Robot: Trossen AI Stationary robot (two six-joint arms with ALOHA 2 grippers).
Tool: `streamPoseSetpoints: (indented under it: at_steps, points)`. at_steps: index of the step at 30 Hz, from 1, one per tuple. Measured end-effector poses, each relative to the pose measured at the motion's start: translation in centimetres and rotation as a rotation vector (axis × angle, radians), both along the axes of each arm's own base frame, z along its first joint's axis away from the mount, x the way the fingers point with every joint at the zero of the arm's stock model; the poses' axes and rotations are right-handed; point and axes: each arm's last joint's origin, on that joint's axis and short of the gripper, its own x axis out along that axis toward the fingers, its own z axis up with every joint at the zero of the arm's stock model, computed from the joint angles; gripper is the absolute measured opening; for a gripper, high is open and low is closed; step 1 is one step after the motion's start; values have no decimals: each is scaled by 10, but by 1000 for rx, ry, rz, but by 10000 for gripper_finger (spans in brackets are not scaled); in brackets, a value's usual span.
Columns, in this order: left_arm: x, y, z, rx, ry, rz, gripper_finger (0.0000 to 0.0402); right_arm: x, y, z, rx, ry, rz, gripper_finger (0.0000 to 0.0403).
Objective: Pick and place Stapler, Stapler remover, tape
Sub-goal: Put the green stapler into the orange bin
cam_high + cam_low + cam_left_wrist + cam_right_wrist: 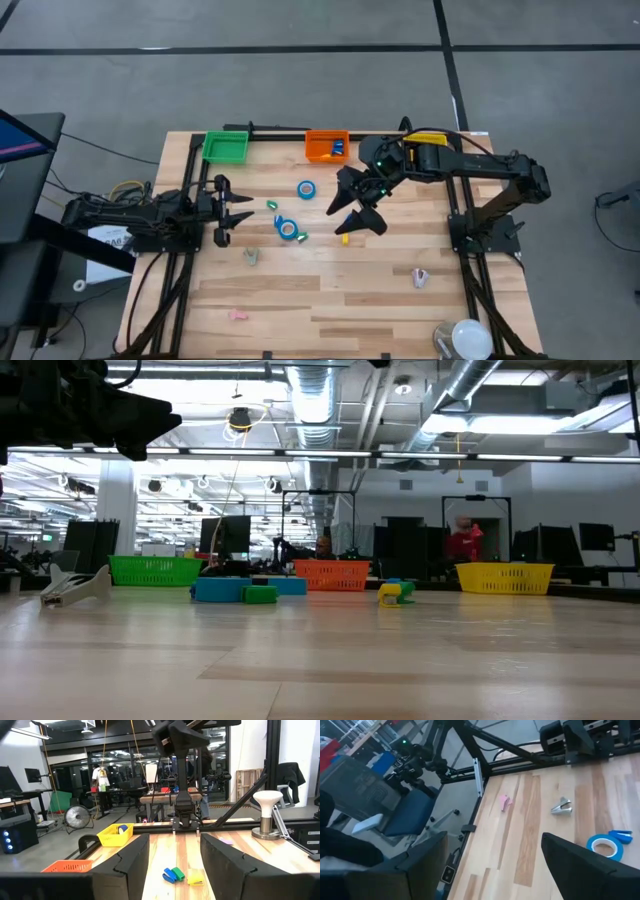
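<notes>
Two blue tape rolls [306, 188] [287, 227] lie flat mid-table; one shows in the right wrist view [605, 845]. Small staplers lie near them: green [272, 204], green [302, 236], yellow [345, 239]. Staple removers rest on the wood: grey [251, 256], grey [420, 277], pink [238, 315]. My left gripper [235, 208] [173, 842] waits open at the table's left edge, pointing level across the table. My right gripper [355, 210] [492, 845] hangs open, high above the yellow stapler, holding nothing.
Along the far edge stand a green bin [225, 147], an orange bin [327, 146] with blue things inside, and a yellow bin [505, 577], mostly under my right arm in the high view. A white round-topped stand [470, 338] sits at the near right corner.
</notes>
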Motion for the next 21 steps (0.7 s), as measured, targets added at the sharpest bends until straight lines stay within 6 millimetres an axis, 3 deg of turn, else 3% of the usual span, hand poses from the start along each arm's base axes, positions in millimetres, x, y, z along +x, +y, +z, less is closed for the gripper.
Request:
streamPoseSetpoints:
  at_steps: [21]
  points:
    - [0,0,0,0,0,1,168,-1,-1,-2,-4,20,-1,313]
